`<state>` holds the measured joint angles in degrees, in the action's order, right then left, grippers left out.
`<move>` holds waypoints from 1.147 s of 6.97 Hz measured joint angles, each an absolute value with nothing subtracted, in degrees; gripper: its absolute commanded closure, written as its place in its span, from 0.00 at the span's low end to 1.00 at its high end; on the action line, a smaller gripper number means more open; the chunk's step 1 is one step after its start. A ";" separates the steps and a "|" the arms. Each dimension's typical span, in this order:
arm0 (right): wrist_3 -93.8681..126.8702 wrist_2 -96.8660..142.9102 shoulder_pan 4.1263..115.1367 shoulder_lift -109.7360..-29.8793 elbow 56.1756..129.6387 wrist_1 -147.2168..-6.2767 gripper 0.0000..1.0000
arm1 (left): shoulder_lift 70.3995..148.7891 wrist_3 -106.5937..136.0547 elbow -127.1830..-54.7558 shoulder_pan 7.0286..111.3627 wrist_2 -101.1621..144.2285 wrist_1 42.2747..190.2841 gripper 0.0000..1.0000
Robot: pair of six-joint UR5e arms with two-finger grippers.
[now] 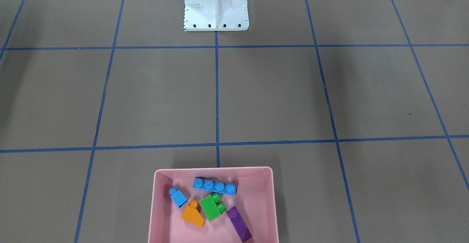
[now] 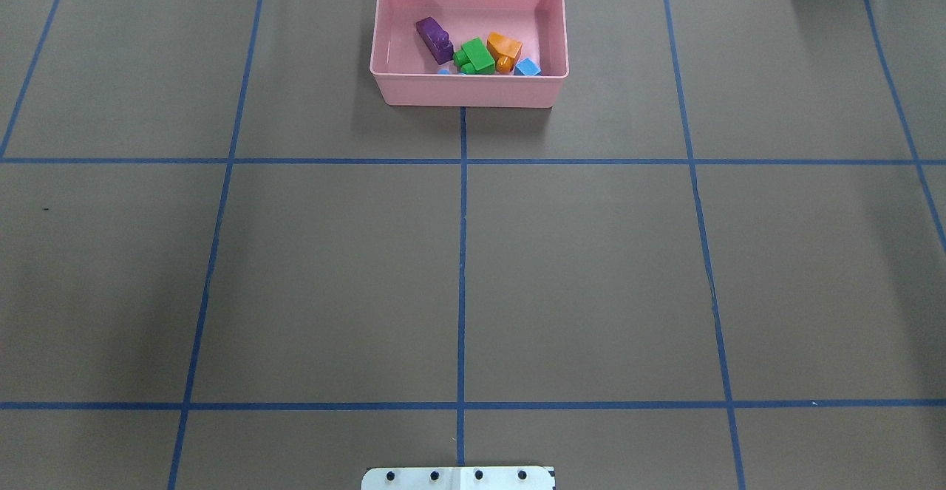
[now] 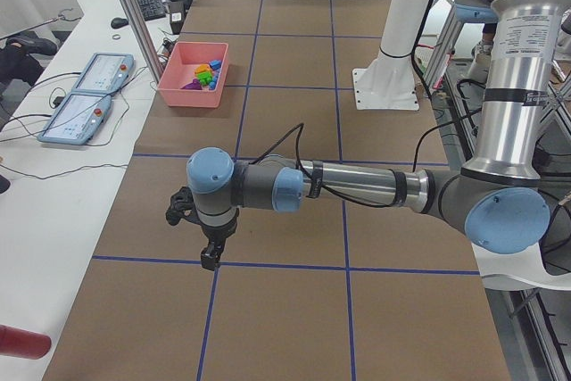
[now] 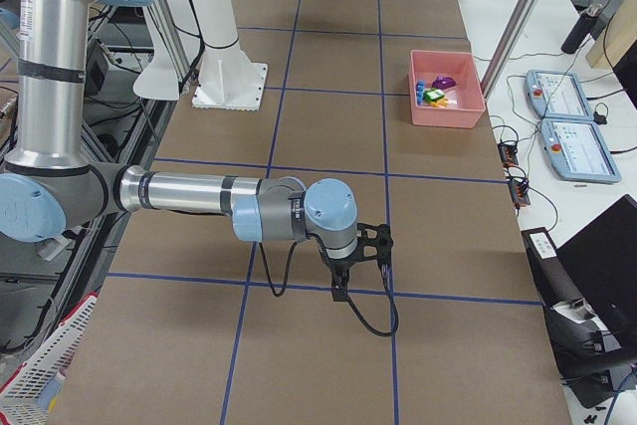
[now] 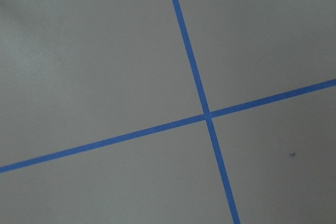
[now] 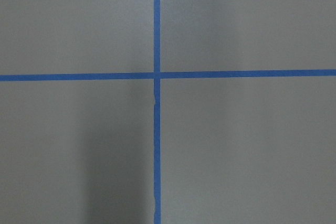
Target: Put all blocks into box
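Five blocks lie inside the box; whether the left hand or right hand is open cannot be told.

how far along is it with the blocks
Looks finished. The orange block, tiny blue block, long blue block, green block and purple block lie inside the pink box. In hand: nothing; left hand and right hand hang over the table, away from it. Left: nothing.

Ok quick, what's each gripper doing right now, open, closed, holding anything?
Left gripper: open or closed, cannot tell, it shows only in a side view; holding nothing.
Right gripper: open or closed, cannot tell, likewise side view only; holding nothing.
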<state>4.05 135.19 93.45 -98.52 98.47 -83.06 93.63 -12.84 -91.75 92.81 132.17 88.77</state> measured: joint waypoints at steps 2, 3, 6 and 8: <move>4.35 135.34 92.60 -98.47 98.47 -83.04 0.00 | 90.57 -11.86 -93.48 92.66 132.61 88.63 0.00; 4.34 135.42 92.53 -98.54 98.45 -83.00 0.00 | 90.03 -9.55 -93.71 92.57 132.65 89.10 0.00; 4.37 135.86 92.54 -98.99 98.49 -83.02 0.00 | 89.83 -6.56 -93.57 91.60 132.59 91.09 0.00; 4.45 136.21 92.50 -98.79 100.23 -85.42 0.00 | 89.82 -6.38 -93.60 90.93 132.64 91.29 0.00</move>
<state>4.45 136.21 92.50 -98.79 100.23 -85.42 89.82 -6.38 -93.60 90.93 132.64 91.29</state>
